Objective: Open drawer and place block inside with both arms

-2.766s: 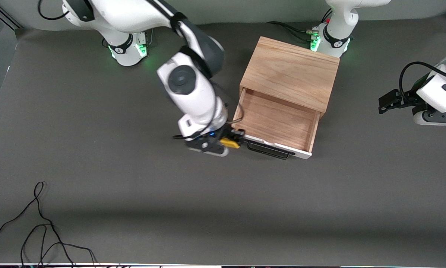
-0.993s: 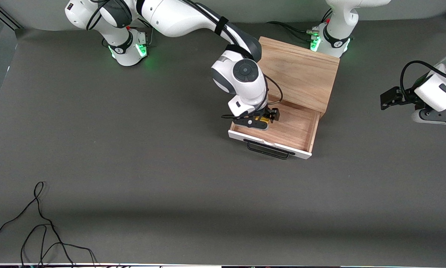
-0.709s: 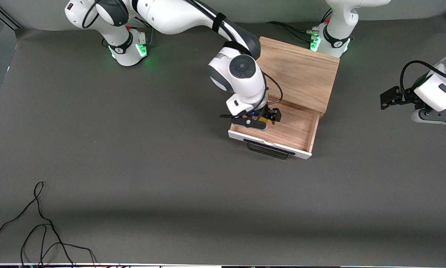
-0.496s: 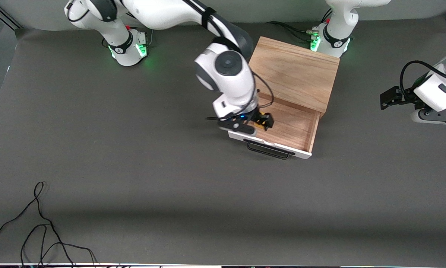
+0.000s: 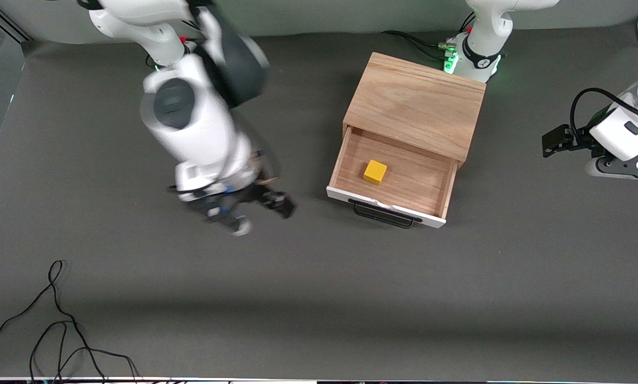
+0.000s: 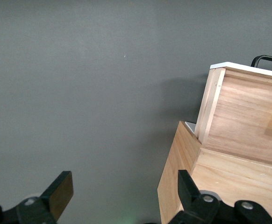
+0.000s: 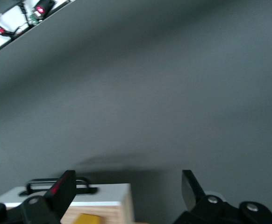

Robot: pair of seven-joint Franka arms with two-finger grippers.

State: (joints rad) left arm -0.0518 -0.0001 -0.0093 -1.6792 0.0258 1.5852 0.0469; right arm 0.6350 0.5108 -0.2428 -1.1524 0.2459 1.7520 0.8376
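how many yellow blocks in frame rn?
1. The block lies on the floor of the open drawer, toward the right arm's end of it. No others show; the cabinet's closed interior is hidden.

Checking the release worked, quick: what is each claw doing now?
Left claw: open, empty, beside the cabinet.
Right claw: open, empty, over bare table; block lies in drawer.

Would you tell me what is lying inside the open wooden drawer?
Only the small yellow cube rests on the floor of the shallow light-wood drawer; the part under the oak cabinet is hidden.
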